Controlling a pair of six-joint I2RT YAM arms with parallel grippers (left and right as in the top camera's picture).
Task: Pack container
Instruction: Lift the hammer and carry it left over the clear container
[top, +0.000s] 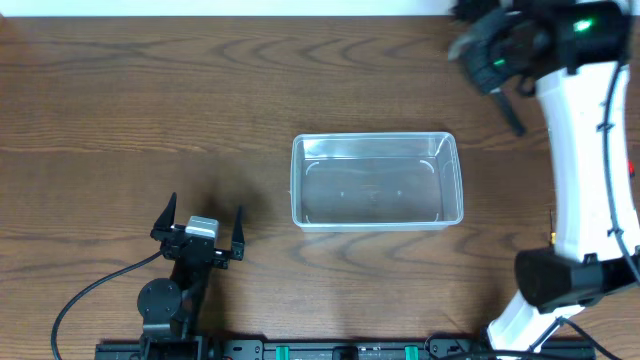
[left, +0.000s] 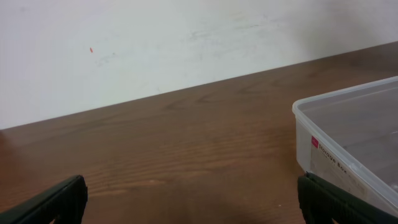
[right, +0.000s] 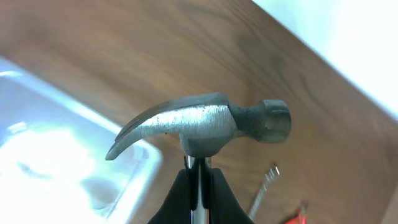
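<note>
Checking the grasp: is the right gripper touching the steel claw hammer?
Touching. In the right wrist view the right gripper clamps the steel claw hammer by its neck, on both sides, just under the head.

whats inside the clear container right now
Nothing: the container is empty in the overhead view, only the wood table showing through its clear floor. No lid or arm covers it, so no part is hidden. The hammer is in the right gripper, outside it.

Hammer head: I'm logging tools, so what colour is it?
The hammer head is dull grey metal, clearest from the right wrist.
</note>
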